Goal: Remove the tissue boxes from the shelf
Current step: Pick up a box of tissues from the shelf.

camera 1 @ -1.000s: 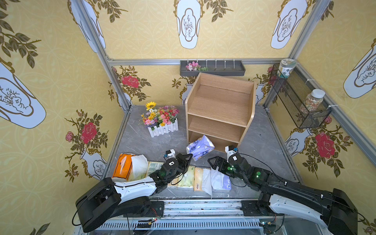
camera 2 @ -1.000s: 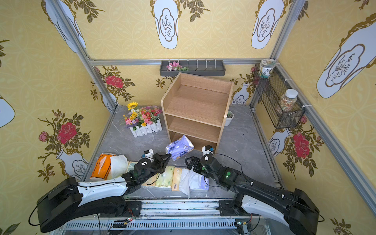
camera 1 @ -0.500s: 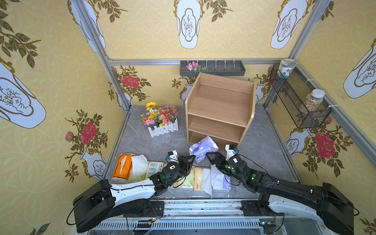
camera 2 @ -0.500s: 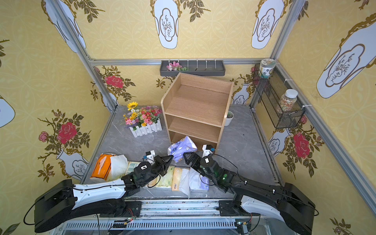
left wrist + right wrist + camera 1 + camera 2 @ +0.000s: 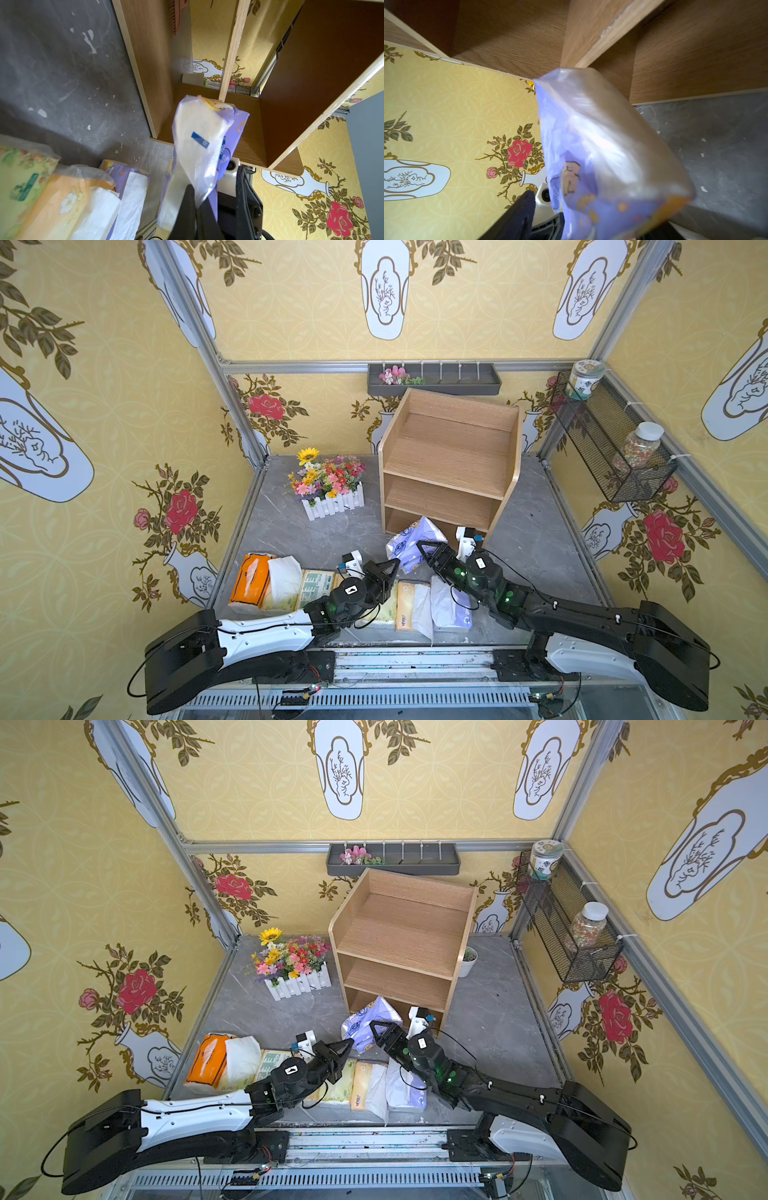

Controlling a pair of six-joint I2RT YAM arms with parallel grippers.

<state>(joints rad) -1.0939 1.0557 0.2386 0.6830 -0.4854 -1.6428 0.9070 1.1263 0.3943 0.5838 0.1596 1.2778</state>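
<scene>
Left tool (image 5: 394,563): clenched on the wrapper corner of a lavender tissue pack (image 5: 409,537), which is tilted just in front of the shelf's (image 5: 451,456) bottom tier. Right tool (image 5: 423,549): at the pack's opposite side, still open and closing. Other packs (image 5: 405,605): lying in a row along the counter's (image 5: 291,531) near edge.

Pack (image 5: 409,541) just before shelf (image 5: 453,448)

Left fingers (image 5: 392,568) pinch lavender pack (image 5: 409,541) corner before shelf (image 5: 451,456) bottom tier; right fingers (image 5: 432,549) against pack's other side.
</scene>
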